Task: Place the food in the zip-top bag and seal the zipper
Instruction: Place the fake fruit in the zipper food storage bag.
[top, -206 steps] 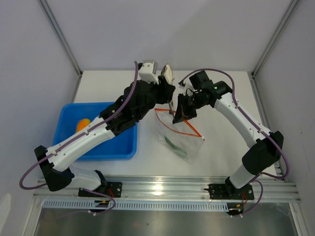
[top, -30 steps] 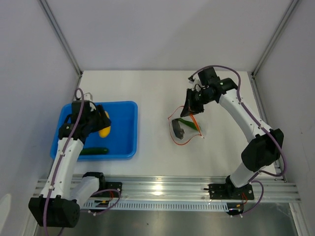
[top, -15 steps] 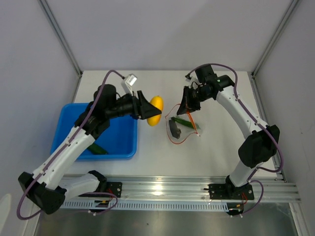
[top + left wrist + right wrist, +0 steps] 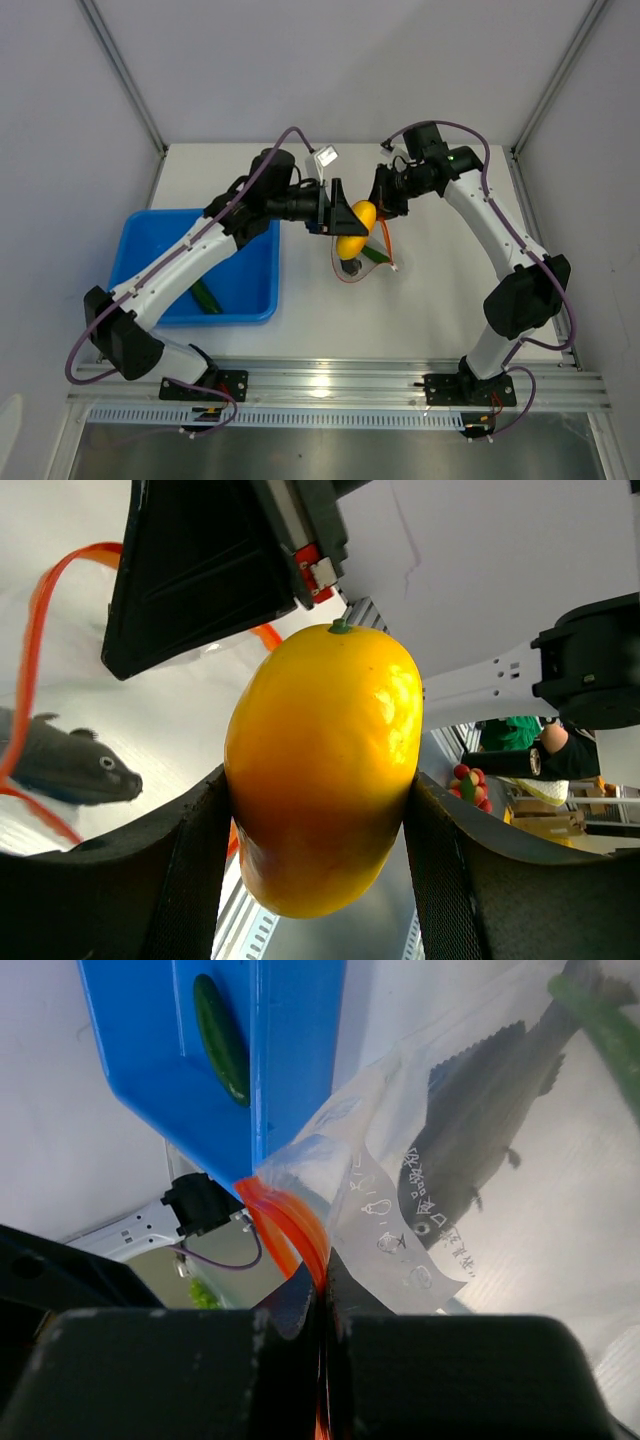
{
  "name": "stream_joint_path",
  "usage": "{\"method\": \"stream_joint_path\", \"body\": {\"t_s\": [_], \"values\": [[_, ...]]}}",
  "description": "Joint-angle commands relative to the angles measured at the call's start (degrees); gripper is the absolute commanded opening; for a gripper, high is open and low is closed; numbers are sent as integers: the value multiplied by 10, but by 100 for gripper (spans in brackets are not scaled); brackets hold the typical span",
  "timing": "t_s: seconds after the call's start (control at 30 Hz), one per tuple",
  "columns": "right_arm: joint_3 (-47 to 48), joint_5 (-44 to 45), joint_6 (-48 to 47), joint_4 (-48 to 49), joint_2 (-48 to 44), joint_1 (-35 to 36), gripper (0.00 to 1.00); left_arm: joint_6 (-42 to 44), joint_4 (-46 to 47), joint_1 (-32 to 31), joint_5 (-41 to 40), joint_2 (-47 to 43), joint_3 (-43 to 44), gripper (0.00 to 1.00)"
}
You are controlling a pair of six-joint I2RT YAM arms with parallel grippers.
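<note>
My left gripper (image 4: 345,222) is shut on the yellow-orange food piece (image 4: 354,229), which fills the space between both fingers (image 4: 190,880) in the left wrist view. It hangs right at the mouth of the clear zip-top bag (image 4: 368,262). The right gripper (image 4: 386,204) is shut on the orange-red zipper (image 4: 290,1222) and holds that edge up. Inside the bag lie a dark fish-shaped toy (image 4: 480,1110) and a green piece (image 4: 600,1020). Another dark green piece (image 4: 205,296) lies in the blue tray (image 4: 160,240).
The blue tray (image 4: 290,1050) stands at the left of the white table, with its near right corner close to the bag. The two arms meet over the middle of the table. Metal frame posts run up at the back left and back right.
The left arm has carried the yellow-orange piece from the blue tray rightwards to the bag's mouth. The right gripper has kept hold of the zipper edge and drawn the bag slightly back.
</note>
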Motion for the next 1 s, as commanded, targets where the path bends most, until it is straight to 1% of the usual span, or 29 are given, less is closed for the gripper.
{"method": "stream_joint_path", "body": {"t_s": [0.0,0.1,0.17,0.23,0.33,0.4,0.43,0.47,0.63,0.7,0.73,0.77,0.8,0.87,0.93,0.97], "values": [[15,-32,15,21,-8,-2,0,14,36,-2,17,-8,-14,1],[11,-51,25,31,-10,-4,0,11,120,-4,18,-18,-53,0],[11,-64,31,34,-10,-7,0,14,137,-5,13,-13,-61,1],[12,-69,32,34,-11,-9,0,15,131,-9,7,0,-56,1],[10,-69,32,32,-14,-10,0,25,90,-14,-8,5,-42,0],[8,-70,37,37,-14,-12,0,37,88,-19,-32,-10,-57,1],[6,-73,39,40,-14,-12,0,41,107,-20,-38,-19,-65,0],[3,-85,41,45,-15,-12,0,49,119,-21,-44,-27,-88,2],[-3,-106,60,62,-14,-15,0,70,171,-25,-59,-49,-126,11],[-3,-113,63,66,-14,-16,0,81,177,-27,-75,-52,-139,16],[-3,-113,64,65,-14,-15,0,84,177,-31,-84,-52,-142,21],[-3,-113,64,65,-15,-16,0,87,175,-31,-96,-52,-147,38],[-4,-113,65,65,-15,-16,0,87,173,-31,-102,-53,-149,45],[-8,-113,66,65,-17,-16,0,90,167,-32,-115,-56,-149,75],[-11,-113,66,66,-19,-16,0,95,158,-32,-123,-58,-149,99],[-11,-113,67,67,-19,-16,0,97,155,-32,-131,-59,-149,99]]}}
